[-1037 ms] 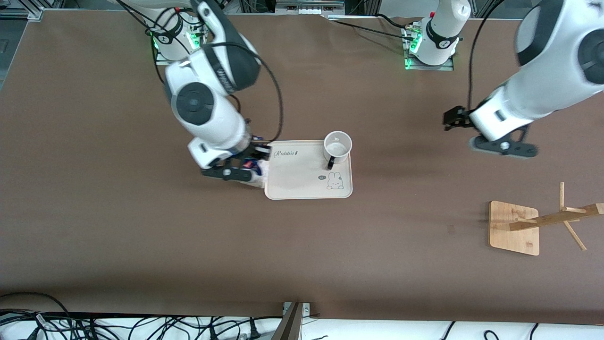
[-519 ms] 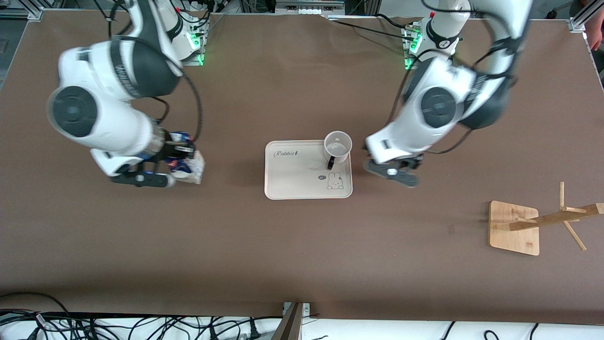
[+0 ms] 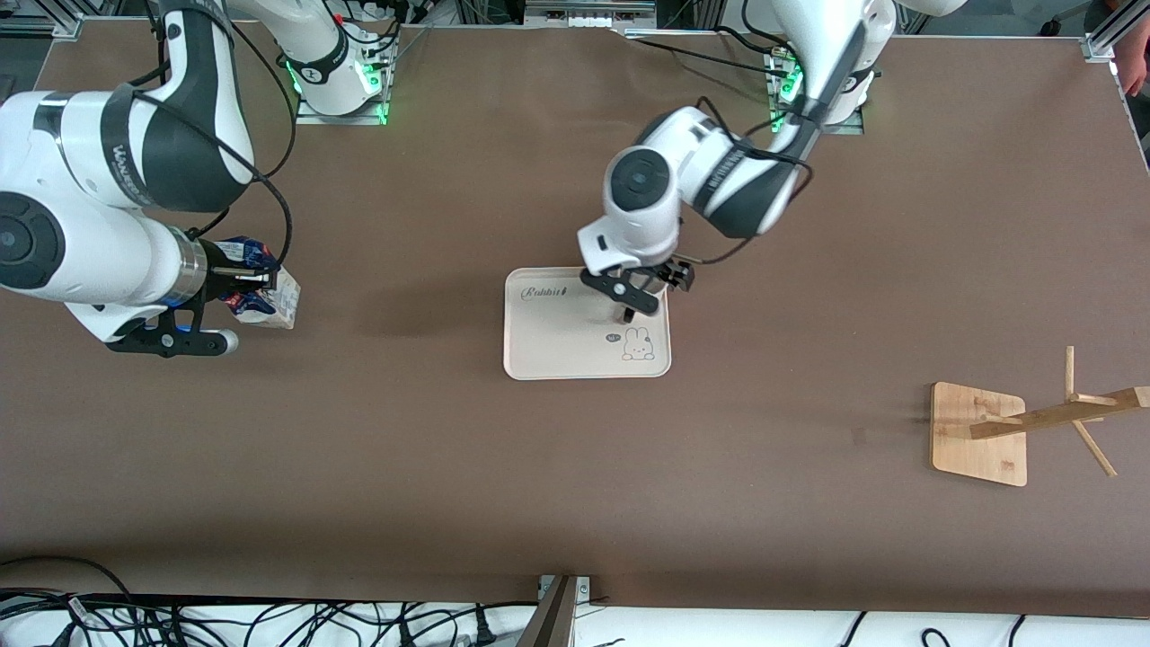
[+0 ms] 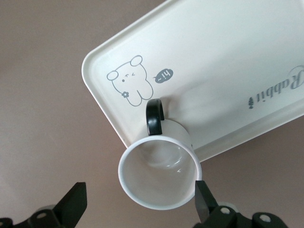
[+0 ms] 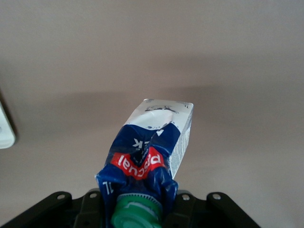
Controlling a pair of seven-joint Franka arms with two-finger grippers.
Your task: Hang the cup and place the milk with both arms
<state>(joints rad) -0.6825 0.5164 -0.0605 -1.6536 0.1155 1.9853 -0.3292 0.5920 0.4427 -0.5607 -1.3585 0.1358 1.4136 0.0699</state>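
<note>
Right tool (image 3: 235,286) is clamped on the top of the milk (image 3: 263,294), held above the bare tabletop (image 3: 404,467) toward the right arm's end, well apart from the tray (image 3: 557,350). Left tool (image 4: 137,202) hangs over the cup (image 4: 159,176), fingers (image 4: 73,203) spread apart on either side of its rim. The cup stands upright in the tray's corner, black handle (image 4: 154,116) pointing at the rabbit print (image 4: 127,83). The wooden rack (image 3: 1015,429) stands near the left arm's end.

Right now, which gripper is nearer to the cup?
The left. The left gripper hangs open right over the cup on the tray; the right gripper holds the milk toward the right arm's end of the table.
</note>
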